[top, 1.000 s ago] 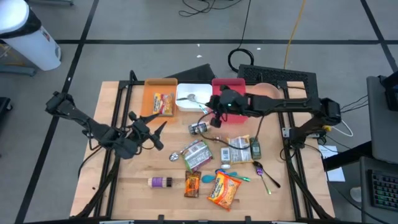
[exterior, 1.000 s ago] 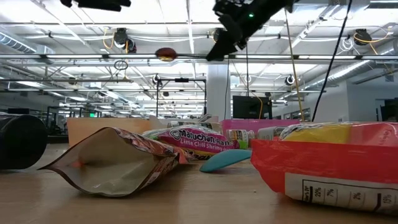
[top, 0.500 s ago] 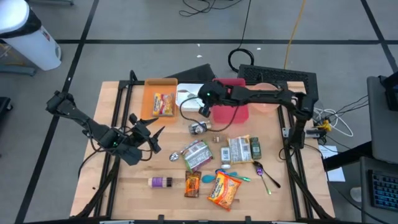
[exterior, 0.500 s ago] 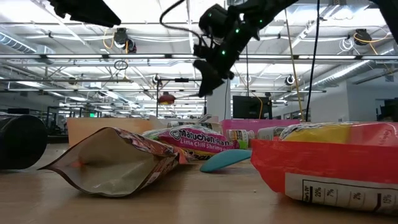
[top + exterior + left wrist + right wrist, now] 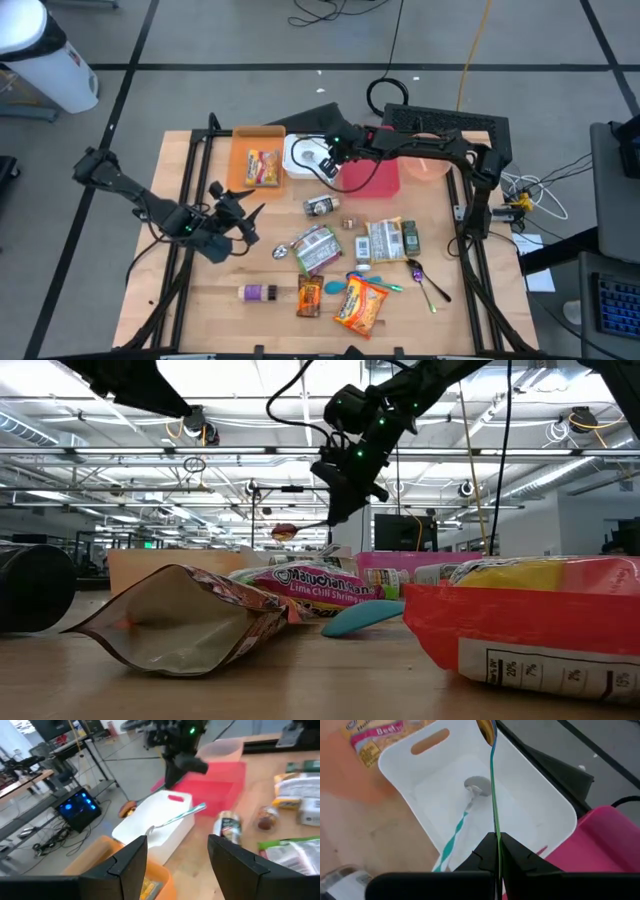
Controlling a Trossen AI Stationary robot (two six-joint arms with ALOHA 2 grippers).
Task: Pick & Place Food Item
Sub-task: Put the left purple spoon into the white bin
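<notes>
My right gripper (image 5: 333, 156) hangs over the white bin (image 5: 300, 150) at the table's far side, shut on a spoon with a thin green handle and a copper bowl (image 5: 486, 730). The spoon points out past the fingers, its bowl (image 5: 285, 532) above the bin's far part. A second spoon with a teal-and-white handle (image 5: 457, 832) lies in the white bin. My left gripper (image 5: 245, 213) is open and empty above the table's left half, its fingers either side of the left wrist view (image 5: 177, 855). My right gripper pinches the spoon's thin green handle (image 5: 495, 827) between its two fingers, at the end away from the bowl. The handle runs straight on from the fingers, along them. The spoon is lifted clear above the white bin (image 5: 530, 820), slanting a little down toward its bowl (image 5: 127, 810).
An orange bin (image 5: 255, 160) holding a packet stands left of the white bin, a pink bin (image 5: 372, 175) to its right. A small can (image 5: 320, 206), a noodle packet (image 5: 315, 245), flat packets (image 5: 390, 238), an orange bag (image 5: 360, 305), a bottle (image 5: 258, 292) and spoons (image 5: 425, 280) lie nearer.
My right gripper has carried the spoon from above the can toward the table's left and far edge, over the white bin, and has come down; the spoon's bowl is much lower now and points over the bin.
</notes>
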